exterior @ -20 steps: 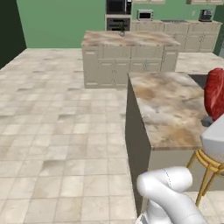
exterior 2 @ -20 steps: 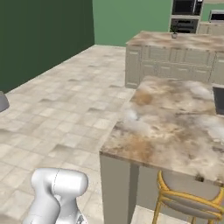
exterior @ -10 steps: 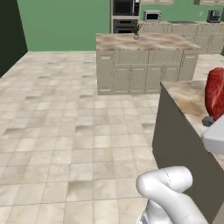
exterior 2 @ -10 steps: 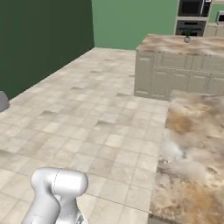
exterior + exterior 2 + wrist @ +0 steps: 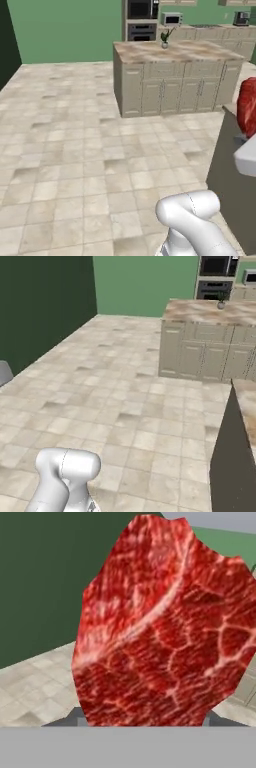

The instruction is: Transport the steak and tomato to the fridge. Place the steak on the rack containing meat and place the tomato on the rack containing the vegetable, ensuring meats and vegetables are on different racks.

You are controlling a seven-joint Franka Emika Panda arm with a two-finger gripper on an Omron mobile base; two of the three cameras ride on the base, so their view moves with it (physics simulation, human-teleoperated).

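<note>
The tiled floor (image 5: 75,150) is spreading across both base views, running back to a green wall (image 5: 70,30). In the right base view a much darker green wall (image 5: 40,306) is closing off the left side; the left base view is catching only a sliver of it at its left edge.

The island (image 5: 175,80), with a marbled top and pale cabinet doors, is standing on the floor in front of the green wall. Behind the island, a black wall oven (image 5: 141,20) is showing in both base views. The left base view is also showing a microwave (image 5: 171,19) just beside the oven and a run of counter further right, which the right base view is cutting off. A small plant (image 5: 165,39) is sitting on the island's top near its middle.

A nearer counter (image 5: 235,456), dark on its side, is rising at the right edge of both base views, well in front of the island.

The steak (image 5: 160,622) is looming large in the hand view, standing upright and marbled red and white. In the left base view it is appearing at the right edge, raised above the near counter and nearer than the island. The gripper (image 5: 142,722) is closed on the steak's lower edge; its fingers are mostly hidden behind the meat.
</note>
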